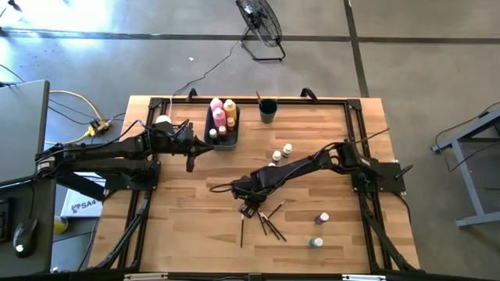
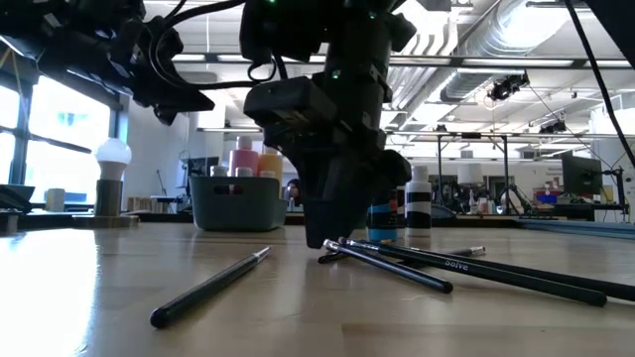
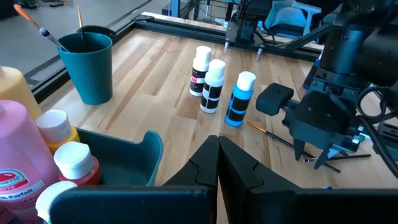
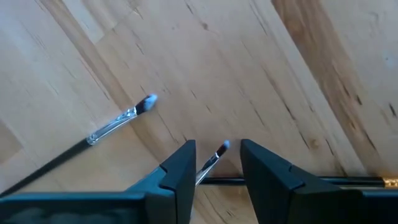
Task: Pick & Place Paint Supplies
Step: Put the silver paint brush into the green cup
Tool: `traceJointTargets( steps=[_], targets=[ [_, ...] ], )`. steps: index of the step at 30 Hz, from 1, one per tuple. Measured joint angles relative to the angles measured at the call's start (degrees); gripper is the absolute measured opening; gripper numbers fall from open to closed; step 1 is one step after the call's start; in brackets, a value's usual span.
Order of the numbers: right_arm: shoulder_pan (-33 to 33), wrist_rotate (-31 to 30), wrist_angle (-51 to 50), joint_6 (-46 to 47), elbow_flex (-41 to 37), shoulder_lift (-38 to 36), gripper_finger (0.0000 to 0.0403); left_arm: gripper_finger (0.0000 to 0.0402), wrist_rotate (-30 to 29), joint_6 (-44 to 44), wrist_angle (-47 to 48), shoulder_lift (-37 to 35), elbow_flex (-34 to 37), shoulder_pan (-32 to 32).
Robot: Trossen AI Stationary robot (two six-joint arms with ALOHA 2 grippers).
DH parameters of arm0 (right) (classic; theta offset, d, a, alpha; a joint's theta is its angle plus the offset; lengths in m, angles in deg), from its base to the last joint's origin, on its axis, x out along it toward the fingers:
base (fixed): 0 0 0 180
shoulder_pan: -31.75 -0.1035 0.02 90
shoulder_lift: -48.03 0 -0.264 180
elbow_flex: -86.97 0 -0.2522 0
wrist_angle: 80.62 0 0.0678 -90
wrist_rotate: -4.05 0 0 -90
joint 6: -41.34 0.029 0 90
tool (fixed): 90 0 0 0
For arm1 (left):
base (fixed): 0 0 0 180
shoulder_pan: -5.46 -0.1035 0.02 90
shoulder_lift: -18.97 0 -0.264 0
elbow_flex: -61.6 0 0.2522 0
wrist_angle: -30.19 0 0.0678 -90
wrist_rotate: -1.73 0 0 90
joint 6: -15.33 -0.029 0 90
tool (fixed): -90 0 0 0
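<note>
Paintbrushes, thin and dark-handled with silver ferrules [image 1: 266,221], lie scattered on the pale wooden table [image 1: 187,234] near its front middle. The right gripper [image 4: 217,163] is down among them, its two dark fingers [image 4: 180,171] standing partly apart with the bristle tip of one brush [image 4: 216,155] between them; from where I stand I cannot tell if the pads actually touch it, and the brush looks to be lying on the wood. Another brush [image 4: 118,127] lies just beside it, apart from the fingers. In the low view, the gripper [image 2: 332,233] sits right above the crossed brush handles [image 2: 397,266].

Toward the back of the table, a dark teal bin [image 1: 221,129] holds the tall pink squeeze bottle [image 1: 216,107] and the tall yellow one [image 1: 230,108], with a few small white-capped bottles [image 3: 74,165]. The left gripper [image 3: 217,152] hovers just beside that bin with its fingers pressed together, holding nothing. A teal cup [image 3: 88,67] with brushes in it stands near the bin, and three small white-capped paint bottles [image 3: 214,87] stand grouped between the cup and the right arm. Two more small bottles [image 1: 319,230] stand well apart on the right side.
</note>
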Motion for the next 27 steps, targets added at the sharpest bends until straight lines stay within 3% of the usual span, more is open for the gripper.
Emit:
traceJointTargets(
  steps=[6,16,27],
  targets=[
    [-0.04,-1.47,-0.06,-0.47,0.0,0.05,0.0098,0.0003,-0.01,0.0,-0.05,0.01,0.0,0.0],
    [0.07,-1.72,-0.25,-1.1,-0.09,0.12,0.0009,0.0003,-0.09,-0.01,-0.05,0.0,0.0,0.0],
    [0.28,1.16,0.63,-1.16,-0.09,0.21,0.0003,0.0003,-0.09,-0.02,-0.05,0.01,0.0,0.0]
  ],
)
